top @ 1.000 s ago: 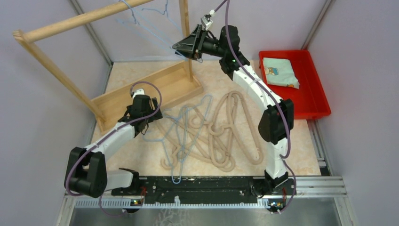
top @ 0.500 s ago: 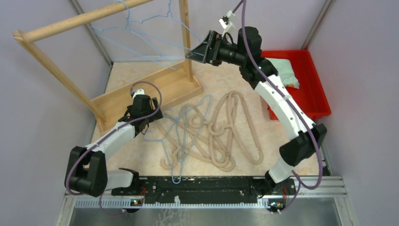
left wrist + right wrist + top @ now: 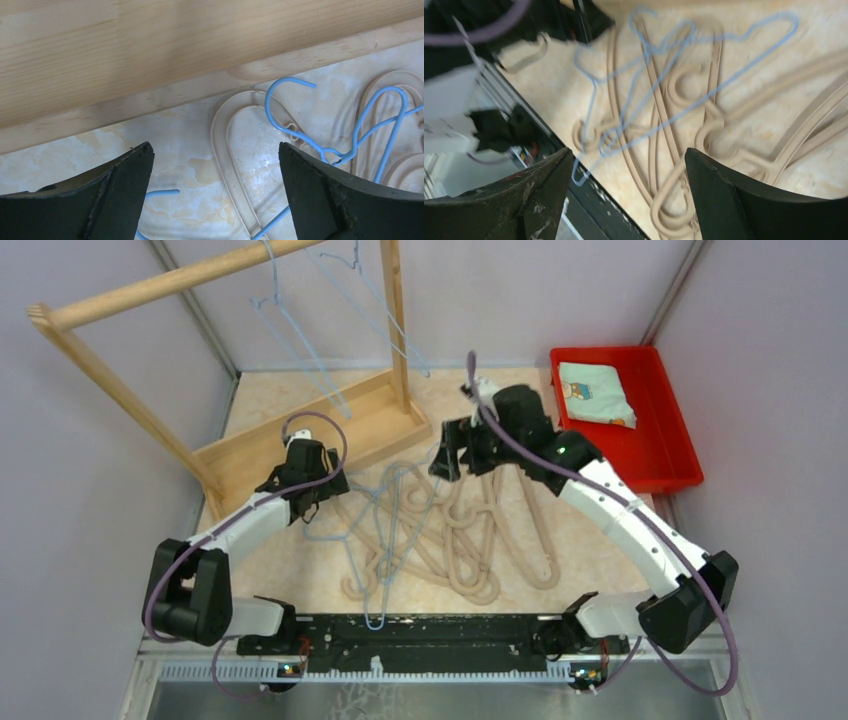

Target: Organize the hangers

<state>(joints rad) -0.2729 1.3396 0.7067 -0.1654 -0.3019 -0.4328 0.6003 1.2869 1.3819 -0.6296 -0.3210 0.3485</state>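
Two light-blue wire hangers (image 3: 300, 340) hang on the wooden rack's rail (image 3: 170, 285). Several beige hangers (image 3: 480, 520) and blue wire hangers (image 3: 392, 502) lie tangled on the table. My right gripper (image 3: 441, 464) hovers open and empty over the pile's far side; in its wrist view (image 3: 628, 152) the blue hangers (image 3: 664, 65) and beige hangers (image 3: 724, 125) lie below it. My left gripper (image 3: 316, 492) is open and empty, low at the pile's left edge beside the rack's base. In its wrist view (image 3: 215, 150) a beige loop (image 3: 225, 130) and a blue hook (image 3: 290, 95) lie between and beyond the jaws.
The rack's wooden base (image 3: 300, 440) (image 3: 150, 50) stands at the back left, close to my left gripper. A red bin (image 3: 672, 455) holding a folded cloth (image 3: 595, 390) sits at the back right. A black rail (image 3: 420, 630) runs along the near edge.
My right arm has come down from the rack to above the pile, empty. The blue hanger it held near the post now hangs on the rail. The left arm barely moved.
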